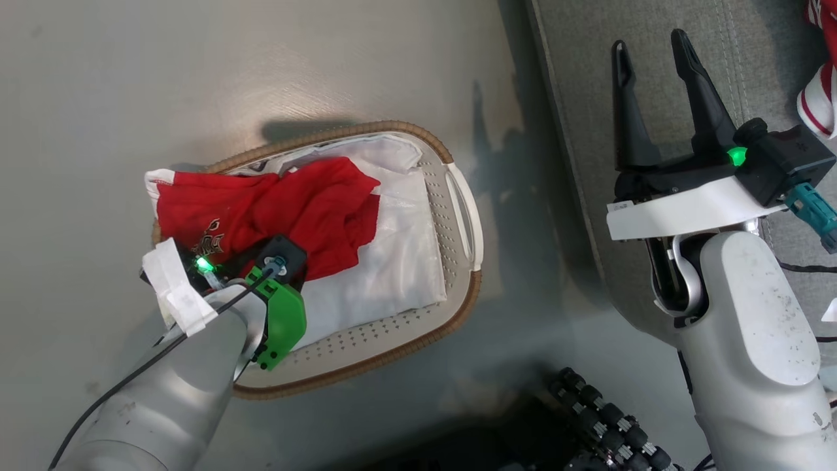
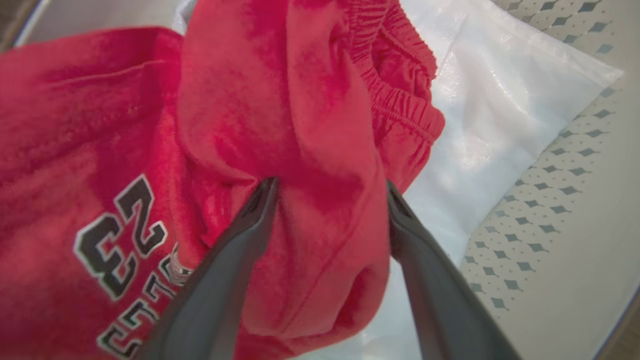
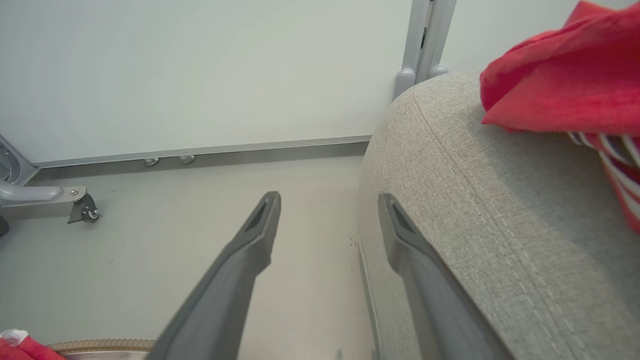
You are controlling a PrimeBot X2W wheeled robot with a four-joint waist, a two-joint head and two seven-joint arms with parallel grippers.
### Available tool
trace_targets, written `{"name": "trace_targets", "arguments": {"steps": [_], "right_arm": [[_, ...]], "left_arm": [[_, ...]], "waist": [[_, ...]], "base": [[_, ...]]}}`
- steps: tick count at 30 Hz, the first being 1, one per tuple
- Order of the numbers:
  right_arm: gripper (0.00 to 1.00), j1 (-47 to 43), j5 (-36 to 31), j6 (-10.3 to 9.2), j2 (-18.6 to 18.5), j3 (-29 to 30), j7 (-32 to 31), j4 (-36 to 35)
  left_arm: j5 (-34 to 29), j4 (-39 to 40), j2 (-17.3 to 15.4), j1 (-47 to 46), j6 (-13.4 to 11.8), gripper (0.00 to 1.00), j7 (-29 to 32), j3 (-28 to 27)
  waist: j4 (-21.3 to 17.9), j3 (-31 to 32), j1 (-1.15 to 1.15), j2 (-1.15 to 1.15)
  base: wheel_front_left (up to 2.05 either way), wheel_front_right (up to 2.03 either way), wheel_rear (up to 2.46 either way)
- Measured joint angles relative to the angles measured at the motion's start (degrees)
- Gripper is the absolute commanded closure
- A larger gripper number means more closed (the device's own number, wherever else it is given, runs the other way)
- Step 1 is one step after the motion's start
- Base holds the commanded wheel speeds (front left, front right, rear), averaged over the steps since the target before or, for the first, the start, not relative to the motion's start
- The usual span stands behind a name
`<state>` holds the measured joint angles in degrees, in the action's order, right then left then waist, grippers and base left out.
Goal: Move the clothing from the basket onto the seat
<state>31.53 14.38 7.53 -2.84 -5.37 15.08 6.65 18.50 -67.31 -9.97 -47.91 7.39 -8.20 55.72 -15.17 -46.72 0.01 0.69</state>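
Note:
The red "23" jersey (image 1: pixel 261 209) lies crumpled in the left half of the basket (image 1: pixel 458 196), over the white liner (image 1: pixel 399 261). My left wrist (image 1: pixel 281 258) hangs above it and hides the fingers. In the left wrist view my left gripper (image 2: pixel 330 187) is open, its two fingers standing on either side of a raised fold of the jersey (image 2: pixel 300 125). My right gripper (image 1: pixel 654 59) is open and holds nothing, above the left edge of the grey seat (image 1: pixel 588 98). A red-and-white striped garment (image 1: pixel 820 98) lies on the seat at the far right, also seen as the striped garment (image 3: pixel 565 85).
The basket stands on pale floor (image 1: pixel 131 78) just left of the seat. A black ribbed part (image 1: pixel 601 418) sits low in the head view. A grey frame on a caster (image 3: pixel 85 210) stands by the white wall (image 3: pixel 200 75). A dark cable (image 1: pixel 801 268) lies on the seat.

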Motion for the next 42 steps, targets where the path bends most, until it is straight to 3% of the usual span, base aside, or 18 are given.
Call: {"name": "trace_targets", "arguments": {"steps": [1,2,3,5,6,16,24,42], "right_arm": [[0.0,0.2,0.1,0.0,0.0,-0.1,0.0,-0.1],[0.0,0.5,0.1,0.0,0.0,-0.2,0.0,-0.2],[0.0,0.8,0.1,0.0,0.0,-0.2,0.0,-0.4],[0.0,0.9,0.1,0.0,0.0,-0.2,0.0,-0.4],[0.0,0.9,0.1,0.0,0.0,-0.1,0.0,-0.3],[0.0,-0.8,-2.2,0.0,0.0,-0.1,0.0,2.5],[0.0,-5.5,-5.3,0.0,0.1,1.1,0.0,6.2],[0.0,-19.3,-9.7,0.0,0.1,3.4,0.0,12.2]], "left_arm": [[0.5,-0.5,0.0,-0.3,0.0,0.0,-0.2,-0.1],[0.9,-1.0,0.0,-0.6,0.0,0.24,-0.5,-0.2],[1.3,-1.4,0.0,-0.8,0.0,0.55,-0.8,-0.2],[1.6,-1.9,0.2,-0.9,0.0,0.91,-1.3,0.1],[1.7,-2.0,0.3,-0.9,0.0,1.0,-1.6,0.3],[4.5,-0.8,2.4,0.3,0.0,1.0,-6.0,1.0],[5.6,8.3,3.3,3.2,0.0,1.0,-6.7,3.4],[2.5,28.1,-4.5,1.6,0.0,1.0,-6.8,5.4]], "waist": [[-0.4,-0.6,0.0,0.0],[-0.7,-1.0,0.0,0.0],[-1.0,-1.4,0.0,0.0],[-1.6,-2.0,0.0,0.0],[-1.7,-2.1,0.0,0.0],[-1.0,1.8,0.0,0.0],[1.0,9.5,-0.01,0.0],[6.2,33.5,-0.01,0.0]], "base": [[0.0,0.0,0.0],[0.0,0.0,0.0],[0.0,0.0,0.0],[0.0,0.0,0.0],[0.0,0.0,0.0],[0.0,0.0,0.0],[0.0,0.0,0.0],[0.0,0.0,0.0]]}}
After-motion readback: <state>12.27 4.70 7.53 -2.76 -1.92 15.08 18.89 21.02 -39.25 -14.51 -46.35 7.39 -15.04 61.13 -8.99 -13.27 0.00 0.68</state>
